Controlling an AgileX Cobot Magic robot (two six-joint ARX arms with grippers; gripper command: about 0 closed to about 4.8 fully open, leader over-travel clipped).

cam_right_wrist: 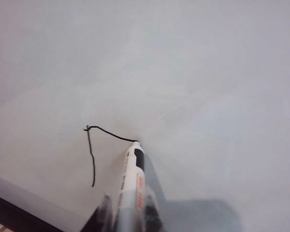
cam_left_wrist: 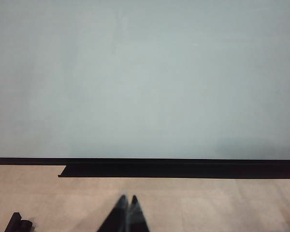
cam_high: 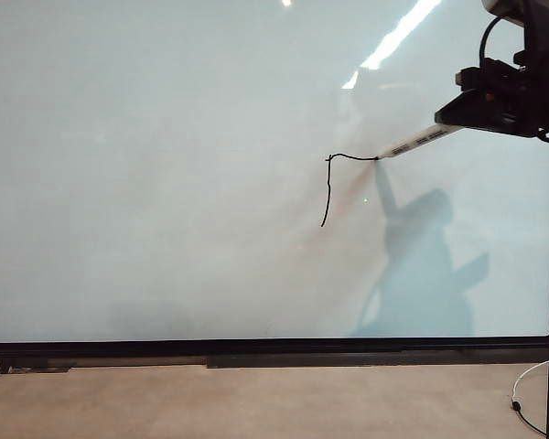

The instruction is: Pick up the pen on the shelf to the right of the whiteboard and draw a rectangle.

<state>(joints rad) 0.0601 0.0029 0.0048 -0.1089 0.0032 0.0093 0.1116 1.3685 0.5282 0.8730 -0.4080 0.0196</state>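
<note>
The right hand [cam_high: 465, 117], clenched on the pen [cam_high: 419, 141], has its tip touching the whiteboard [cam_high: 165, 183] at the end of the top stroke; 2 sides of the rectangle [cam_high: 334, 178] are drawn. Next, judged from this, keep light, even contact and turn the corner downward, parallel to the left stroke. The pen's long axis slants down-left in the exterior view, tip toward the board. The left hand [cam_left_wrist: 127, 212] rests clenched and empty above the worktop [cam_left_wrist: 208, 203].
</note>
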